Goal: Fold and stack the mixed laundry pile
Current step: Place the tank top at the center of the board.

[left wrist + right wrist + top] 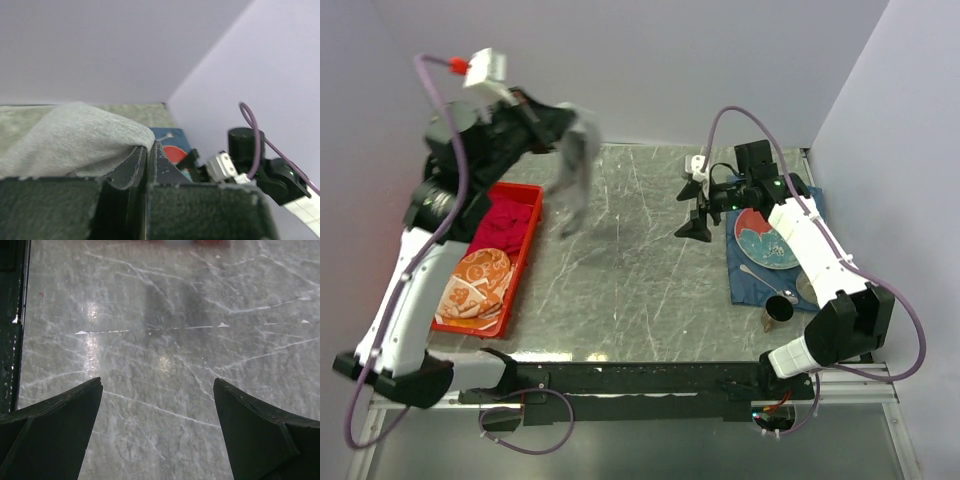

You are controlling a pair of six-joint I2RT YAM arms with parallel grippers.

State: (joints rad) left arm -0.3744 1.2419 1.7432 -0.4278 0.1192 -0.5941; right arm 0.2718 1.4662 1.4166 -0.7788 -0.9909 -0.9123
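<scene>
— Where's the grey garment [575,170]?
— Upper left of centre in the overhead view. It dangles from the left pincer [563,122] with its long axis running down the frame and its loose end toward the bench [640,280].
— And the grip?
— Pressed together on a fold of it. That arm rises from the lower left, wrist bent toward centre.
— The other pieces?
— The crimson shirt [505,225] and orange-and-white cloth [475,280] lie in the red tray [526,255] at left.
— The right pincer [698,222]?
— Spread wide, well above the bench, right of centre.
</scene>
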